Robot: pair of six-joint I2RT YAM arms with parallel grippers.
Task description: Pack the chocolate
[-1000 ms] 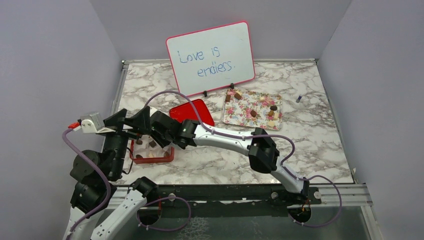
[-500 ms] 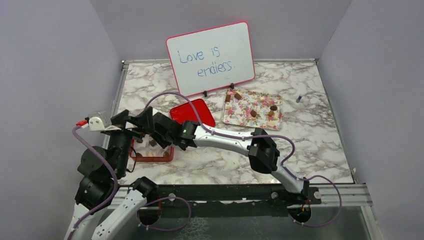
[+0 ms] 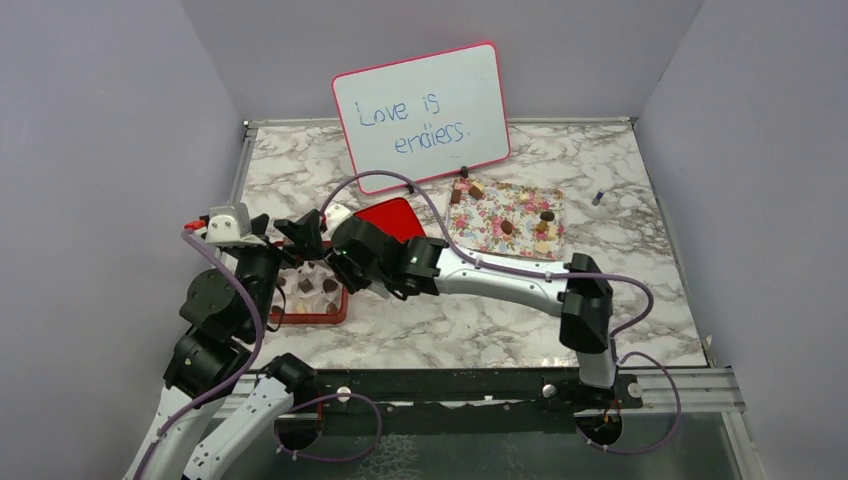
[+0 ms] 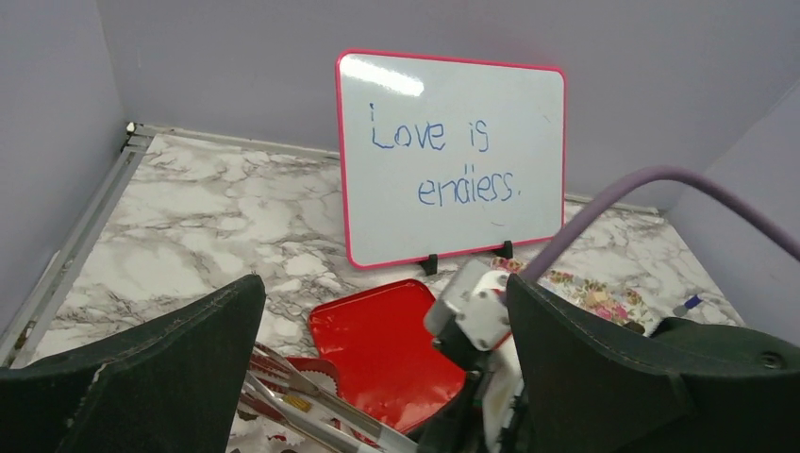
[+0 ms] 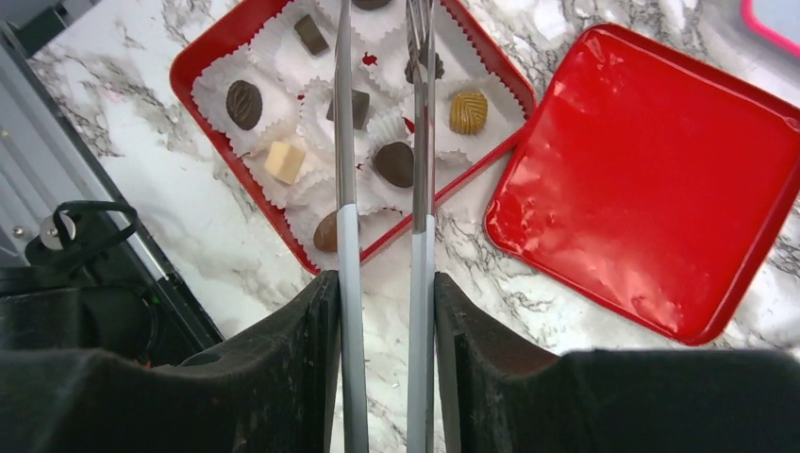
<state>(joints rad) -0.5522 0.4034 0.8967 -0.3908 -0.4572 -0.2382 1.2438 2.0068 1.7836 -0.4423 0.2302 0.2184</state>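
Note:
The chocolate (image 5: 394,163) sits as several pieces in white paper cups inside the open red box (image 5: 203,52), which lies at the left of the table (image 3: 335,318). More chocolate (image 3: 507,227) lies on the flower-patterned tray (image 3: 470,240). My right gripper (image 5: 382,311) is shut on metal tongs (image 5: 346,189) that reach over the box; their tips run past the top edge of the right wrist view. My left gripper (image 4: 382,293) hovers wide open beside the box with nothing between its fingers. Its view looks past the tongs (image 4: 292,396) toward the right wrist.
A glossy red lid (image 3: 385,222) lies flat right of the box and is also in the right wrist view (image 5: 651,179). A whiteboard (image 3: 420,115) stands at the back. A small blue-capped item (image 3: 597,197) lies far right. The table's metal edge rail (image 5: 57,142) runs left of the box.
The right arm has risen and shifted slightly to the right with the tongs, which still reach over the box. The left arm has shifted slightly right. Both grips are unchanged.

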